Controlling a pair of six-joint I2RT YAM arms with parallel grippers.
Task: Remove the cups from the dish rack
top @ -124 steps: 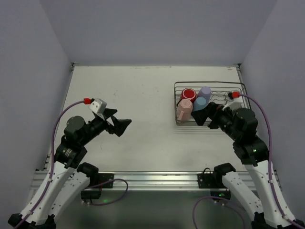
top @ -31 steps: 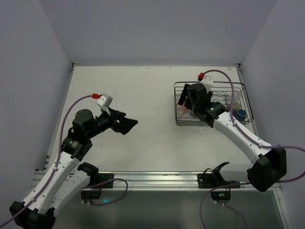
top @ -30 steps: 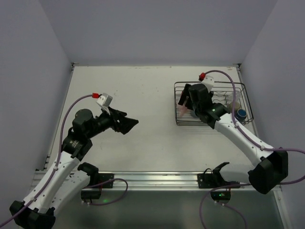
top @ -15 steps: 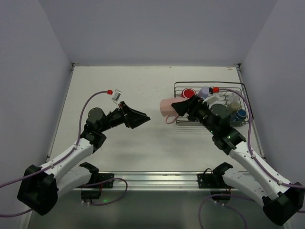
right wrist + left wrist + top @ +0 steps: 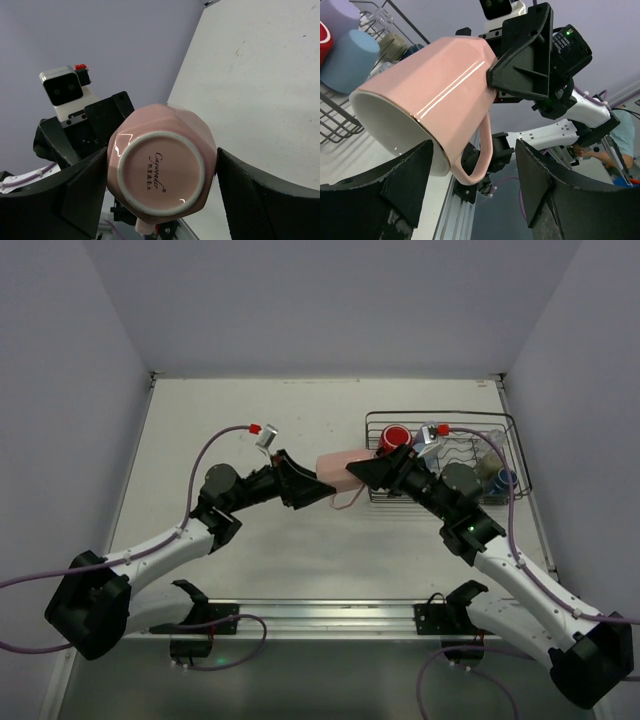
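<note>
The pale worktop [image 5: 220,420] carries the dish rack [image 5: 450,415] at its far right, and both arms reach over the bare middle just left of it. The right arm [image 5: 505,570] has its jaws clamped on the base end of the pink mug [image 5: 435,85], one on each flank. They hold it on its side in the air, off the worktop and outside the rack. The left arm [image 5: 165,540] meets it from the other side with its jaws spread either side of the mug's open mouth and a gap showing, so we read them as released. A red cup [image 5: 396,436], a lavender cup [image 5: 340,15] and a light blue cup [image 5: 350,60] sit in the rack.

We judge the mug to be glazed ceramic: rigid, fairly heavy for its size, slick under hard jaws, and liable to chip if dropped. Its faceted walls offer flat faces. We would close the left jaws across the body near the rim, clear of the thin handle [image 5: 476,160], before the right lets go.
</note>
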